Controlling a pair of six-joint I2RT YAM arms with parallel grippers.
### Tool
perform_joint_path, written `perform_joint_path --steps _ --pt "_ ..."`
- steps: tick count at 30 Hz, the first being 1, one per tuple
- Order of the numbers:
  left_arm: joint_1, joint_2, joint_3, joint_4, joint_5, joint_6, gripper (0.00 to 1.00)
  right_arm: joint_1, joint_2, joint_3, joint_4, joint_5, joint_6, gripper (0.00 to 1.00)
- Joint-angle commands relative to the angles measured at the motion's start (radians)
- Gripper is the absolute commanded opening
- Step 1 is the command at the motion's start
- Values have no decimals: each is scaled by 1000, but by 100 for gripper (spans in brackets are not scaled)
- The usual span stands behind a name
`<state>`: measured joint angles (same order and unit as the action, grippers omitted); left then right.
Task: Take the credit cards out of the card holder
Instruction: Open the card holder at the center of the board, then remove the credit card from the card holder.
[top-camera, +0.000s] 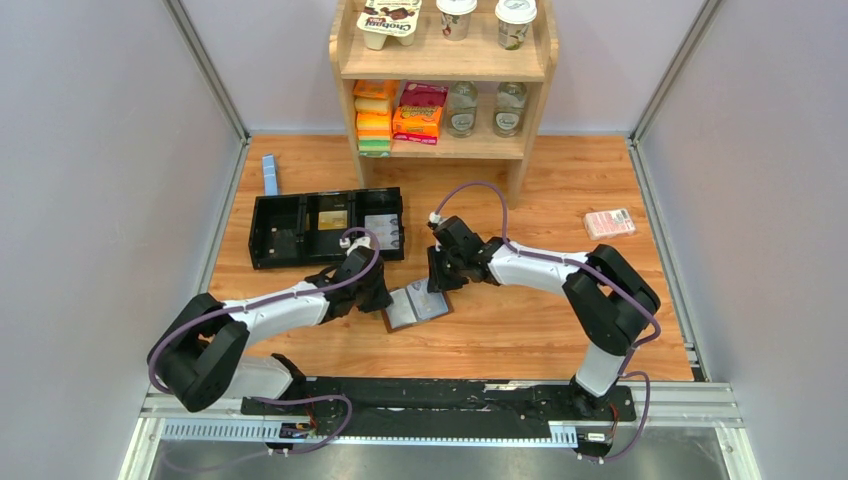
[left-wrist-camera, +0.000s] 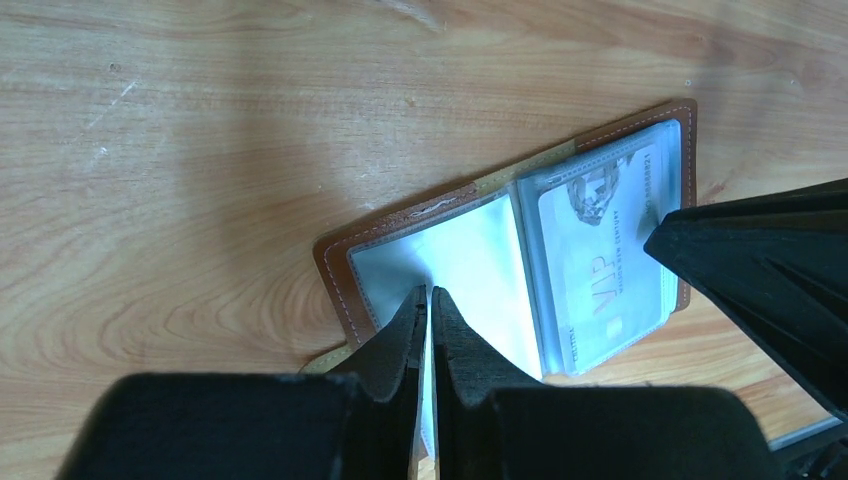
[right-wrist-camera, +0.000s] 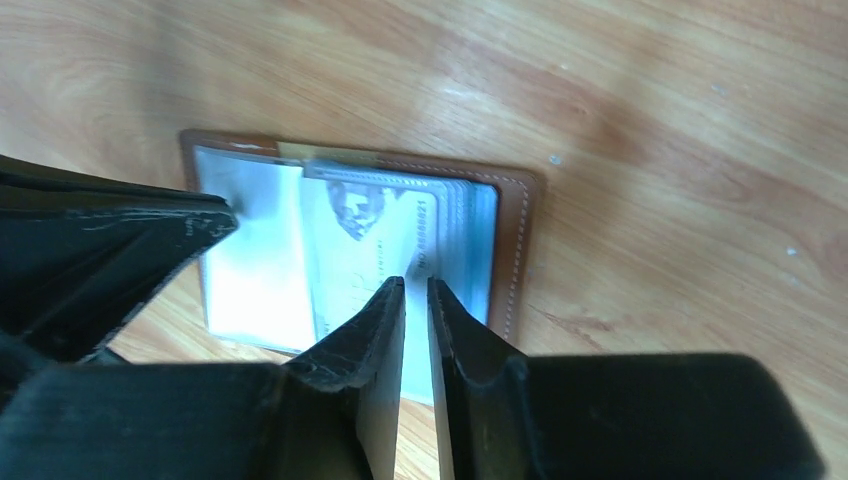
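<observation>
The card holder lies open on the wooden table, brown leather edge outside, pale pockets inside. A silvery "VIP" credit card sits in its right half, and it also shows in the right wrist view. My left gripper is over the left half, jaws shut on or just over its pale pocket. My right gripper stands over the VIP card with its jaws a narrow gap apart, gripping nothing that I can see.
A long black compartmented tray lies behind the left arm, with a blue strip beyond it. A pink-red packet lies at the right. A wooden shelf with goods stands at the back.
</observation>
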<state>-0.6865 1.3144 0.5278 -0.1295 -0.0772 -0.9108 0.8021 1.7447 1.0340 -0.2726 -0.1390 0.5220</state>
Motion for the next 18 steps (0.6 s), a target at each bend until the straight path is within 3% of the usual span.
perform_joint_path --steps 1,18 --pt "4 19 26 21 19 -10 11 -11 -47 -20 -23 44 -37 21" --pt "4 0 35 123 71 -118 15 -10 -47 -98 27 -36 10 18"
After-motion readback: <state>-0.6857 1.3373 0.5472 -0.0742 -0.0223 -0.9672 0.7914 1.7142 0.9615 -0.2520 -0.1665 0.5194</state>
